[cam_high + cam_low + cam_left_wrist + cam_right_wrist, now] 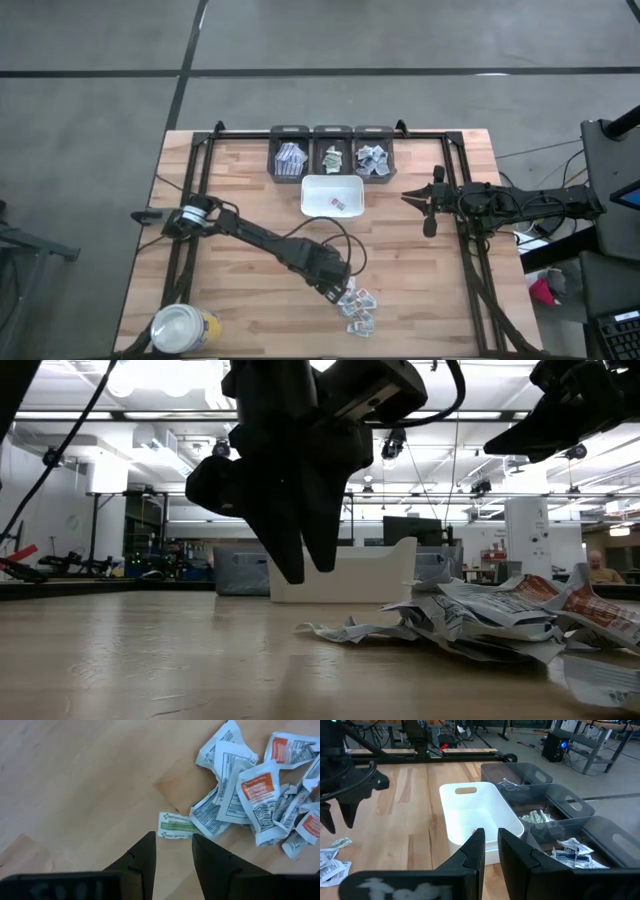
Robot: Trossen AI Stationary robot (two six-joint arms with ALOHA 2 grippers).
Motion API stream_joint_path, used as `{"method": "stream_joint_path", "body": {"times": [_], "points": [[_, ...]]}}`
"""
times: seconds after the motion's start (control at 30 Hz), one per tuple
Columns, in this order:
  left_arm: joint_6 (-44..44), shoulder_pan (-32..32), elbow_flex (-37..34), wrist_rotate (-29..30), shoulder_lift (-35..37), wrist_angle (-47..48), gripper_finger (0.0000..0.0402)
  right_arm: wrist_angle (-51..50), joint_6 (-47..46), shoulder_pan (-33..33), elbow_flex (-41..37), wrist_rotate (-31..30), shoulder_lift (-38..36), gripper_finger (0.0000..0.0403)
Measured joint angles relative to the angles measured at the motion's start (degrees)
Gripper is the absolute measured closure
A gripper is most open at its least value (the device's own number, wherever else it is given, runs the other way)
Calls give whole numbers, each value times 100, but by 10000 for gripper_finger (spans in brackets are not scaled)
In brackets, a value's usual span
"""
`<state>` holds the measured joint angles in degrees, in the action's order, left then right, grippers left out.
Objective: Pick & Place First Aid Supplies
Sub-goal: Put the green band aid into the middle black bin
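Left gripper [172, 851] hovers released, empty, above a green packet [175, 825] beside the pile [358, 306]; right gripper [490, 849] waits near the tray [332, 196], slightly parted, empty.

Both arms were black, built of slim jointed links. The left arm [262, 240] carried a silver collar near its base and a looping black cable. The right arm [515, 205] trailed cables too. Each gripper had two tapered black fingers [141, 861].

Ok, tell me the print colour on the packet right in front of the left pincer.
Green print on white packet; the left wrist view shows it best.
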<state>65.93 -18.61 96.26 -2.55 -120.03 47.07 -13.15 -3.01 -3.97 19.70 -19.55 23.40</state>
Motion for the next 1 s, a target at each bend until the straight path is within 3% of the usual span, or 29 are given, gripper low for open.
{"method": "stream_joint_path", "body": {"times": [0.23, 0.5, 1.0], "points": [[-9, -34, -25, 75, 0, -17, 282, 0, 0, 0, 0, 0, 0, 351], [61, -35, -557, 98, 0, -779, 282, 0, 0, -2, 0, 0, 0, 351], [78, -81, -1260, 206, 48, -1065, 294, 3, 0, -2, 0, 0, 0, 351]]}}
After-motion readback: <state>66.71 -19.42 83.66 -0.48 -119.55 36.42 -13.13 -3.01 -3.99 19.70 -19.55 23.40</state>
